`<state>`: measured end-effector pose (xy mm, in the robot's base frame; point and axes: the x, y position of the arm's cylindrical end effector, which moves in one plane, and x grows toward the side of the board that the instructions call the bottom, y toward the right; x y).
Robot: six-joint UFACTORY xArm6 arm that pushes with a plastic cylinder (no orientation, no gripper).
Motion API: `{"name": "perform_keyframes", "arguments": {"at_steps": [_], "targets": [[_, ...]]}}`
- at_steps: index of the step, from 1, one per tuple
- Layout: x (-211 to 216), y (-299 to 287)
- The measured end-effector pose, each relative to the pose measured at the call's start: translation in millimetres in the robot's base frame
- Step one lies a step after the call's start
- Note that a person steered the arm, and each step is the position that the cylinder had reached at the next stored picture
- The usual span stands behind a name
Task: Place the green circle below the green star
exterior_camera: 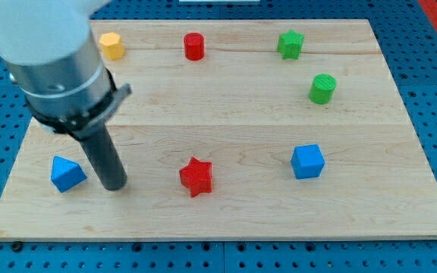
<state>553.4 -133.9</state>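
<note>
The worktop [226,121] is pale wood with visible grain and a smooth matt finish, resting on a blue perforated base [431,45]. The green circle [322,89] and green star [290,44] near its far right corner look like matt, ridged plastic. The rod [105,155] looks dark and matt.

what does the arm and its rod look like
The arm has a pale, blurred upper body, then a grey metallic cylinder with a dark clamp ring. From it runs a straight dark rod ending in my tip, plain and round. No cables or markings show.

Two green blocks [290,44], two red [194,46], two blue [307,161], one yellow [111,45].
</note>
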Motion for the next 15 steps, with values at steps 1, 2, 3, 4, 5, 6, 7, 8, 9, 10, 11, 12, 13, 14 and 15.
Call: {"name": "perform_keyframes", "arguments": {"at_steps": [1, 2, 3, 4, 5, 6, 7, 8, 9, 10, 11, 12, 13, 14, 15], "targets": [[-10, 22], [-25, 57], [-47, 93], [-70, 130], [-80, 173], [-84, 219], [-92, 271], [-98, 335], [-130, 389], [-189, 401], [-234, 389], [-218, 349], [-193, 322], [-182, 311], [-160, 330]]}}
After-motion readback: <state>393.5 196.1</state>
